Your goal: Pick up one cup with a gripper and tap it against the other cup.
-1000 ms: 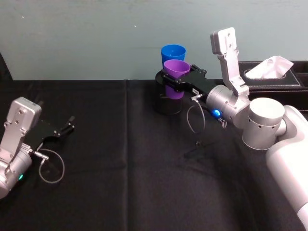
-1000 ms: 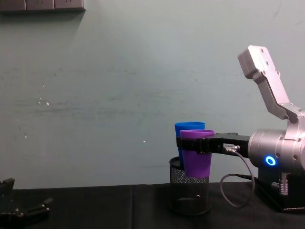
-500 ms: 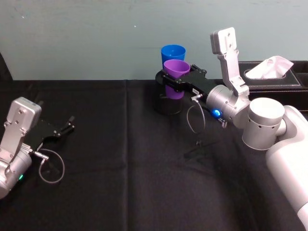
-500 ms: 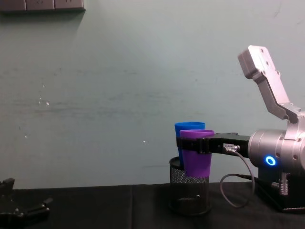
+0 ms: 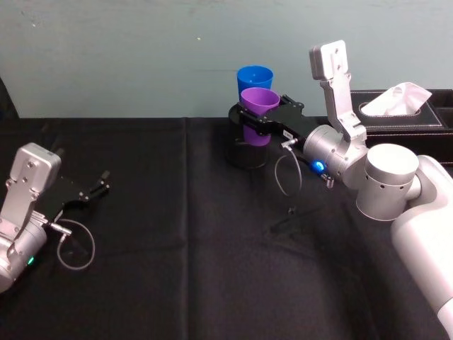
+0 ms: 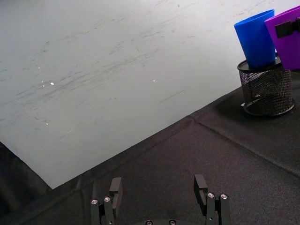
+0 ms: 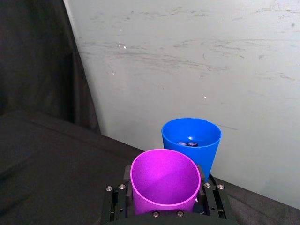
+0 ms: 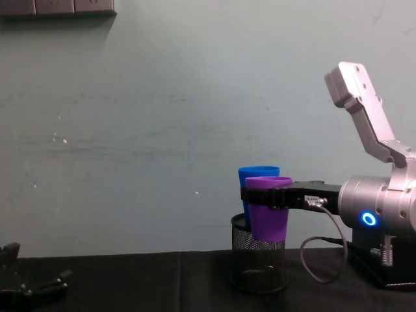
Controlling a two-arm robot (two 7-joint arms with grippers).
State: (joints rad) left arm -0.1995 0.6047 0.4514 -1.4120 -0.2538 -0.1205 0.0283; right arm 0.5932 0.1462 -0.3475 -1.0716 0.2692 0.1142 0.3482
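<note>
The white label on the right end effector is too small to read.

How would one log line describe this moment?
right end effector: shut on purple cup, held above table | blue cup: on mesh holder, alongside | left end effector: open, parked low

The purple cup and blue cup are plain (black mesh holder).
</note>
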